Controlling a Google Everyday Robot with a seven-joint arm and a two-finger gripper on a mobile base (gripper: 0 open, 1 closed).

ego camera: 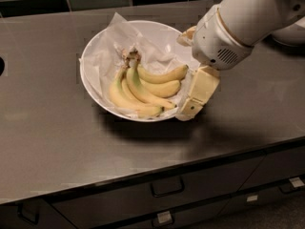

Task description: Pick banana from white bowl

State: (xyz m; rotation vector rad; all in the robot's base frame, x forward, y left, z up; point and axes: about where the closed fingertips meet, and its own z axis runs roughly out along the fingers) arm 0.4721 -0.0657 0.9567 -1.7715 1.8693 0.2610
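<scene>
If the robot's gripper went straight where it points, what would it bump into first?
Most likely the banana. The open gripper hangs at the right edge of the white bowl, pointing left and down. Depth is unclear: if it sits lower, it could catch the bowl's rim first.
</scene>
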